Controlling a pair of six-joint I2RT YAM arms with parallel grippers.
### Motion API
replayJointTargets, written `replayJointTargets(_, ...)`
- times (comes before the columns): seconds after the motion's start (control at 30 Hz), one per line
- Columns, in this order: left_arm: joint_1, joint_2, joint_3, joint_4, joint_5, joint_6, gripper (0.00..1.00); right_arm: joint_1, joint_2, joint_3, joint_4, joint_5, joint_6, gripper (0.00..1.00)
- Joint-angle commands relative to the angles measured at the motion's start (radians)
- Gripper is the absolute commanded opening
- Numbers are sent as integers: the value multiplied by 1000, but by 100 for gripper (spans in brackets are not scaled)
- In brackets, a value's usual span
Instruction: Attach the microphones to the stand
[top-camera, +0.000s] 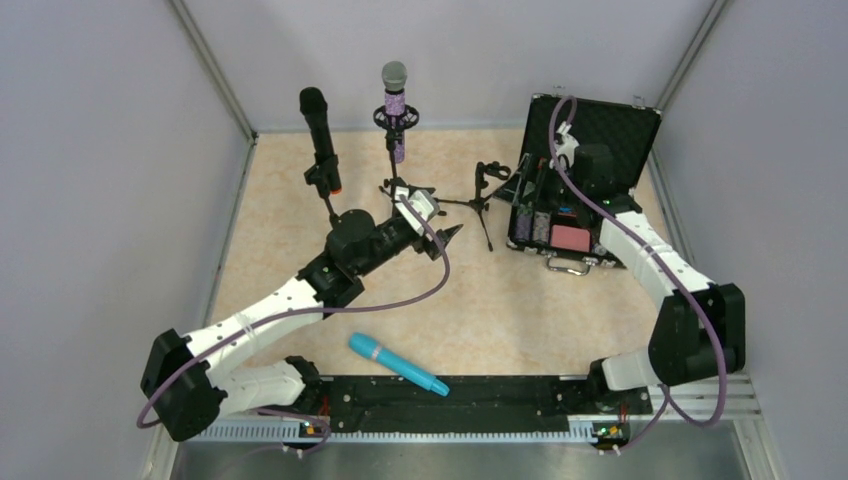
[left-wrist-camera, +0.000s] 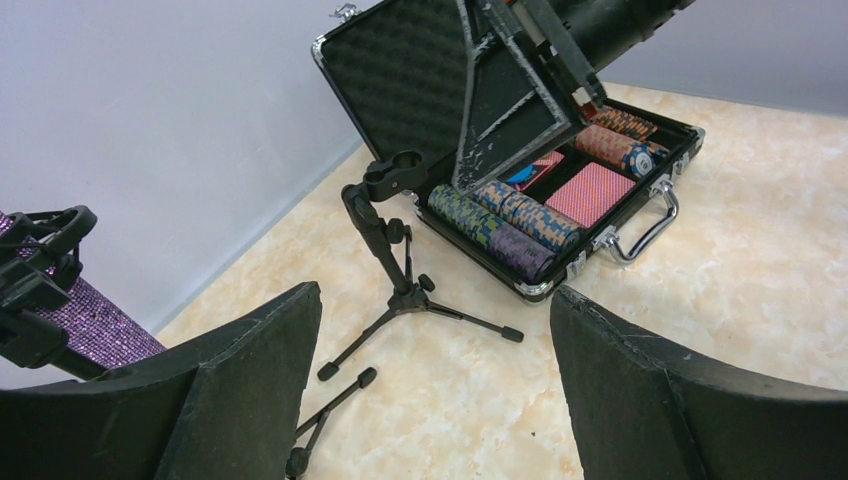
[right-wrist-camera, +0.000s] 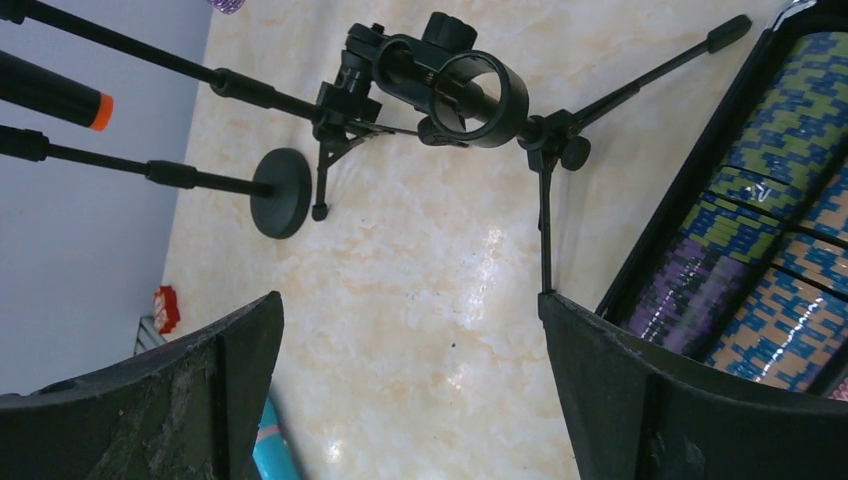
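Grey walls are enclosing a beige marbled tabletop (top-camera: 520, 300). The black microphone (top-camera: 318, 130) and the purple microphone (top-camera: 396, 110) are standing upright, already mounted. The cyan microphone (top-camera: 397, 363) is lying flat near the arm bases, well apart from the empty tripod stand (top-camera: 483, 200). Both the left gripper (left-wrist-camera: 435, 295) and the right gripper (right-wrist-camera: 410, 300) are hanging spread and empty. Going for the cyan one, I'd be gripping mid-body, leaving the tail free for threading through the ring clip (right-wrist-camera: 410, 72), with the other arm steadying the tripod. Beside it, an open case (top-camera: 590, 120) is holding rows of poker chips (left-wrist-camera: 500, 225) and what are probably card decks (left-wrist-camera: 590, 193).
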Motion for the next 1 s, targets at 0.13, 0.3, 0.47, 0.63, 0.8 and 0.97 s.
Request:
replayJointTargets(0.13,-33,6,4,16,-47,65,89,-18,154,132,103,-69,0,97)
replayJointTargets(0.3,-47,19,-1,13,-76,97,89,-17,226,233,28,-9,-113,96)
replayJointTargets(0.47,-50,26,-2,14,-78,99,89,-10,278,300,14,-16,-180,90)
replayJointTargets(0.63,-54,27,-4,15,-82,110,89,26,334,381,-17,5,-281,87)
replayJointTargets(0.8,-55,22,-10,18,-93,119,90,59,376,415,-45,6,-330,82)
replayJointTargets(0.97,-55,19,-15,28,-113,131,91,89,359,390,-59,-3,-365,73)
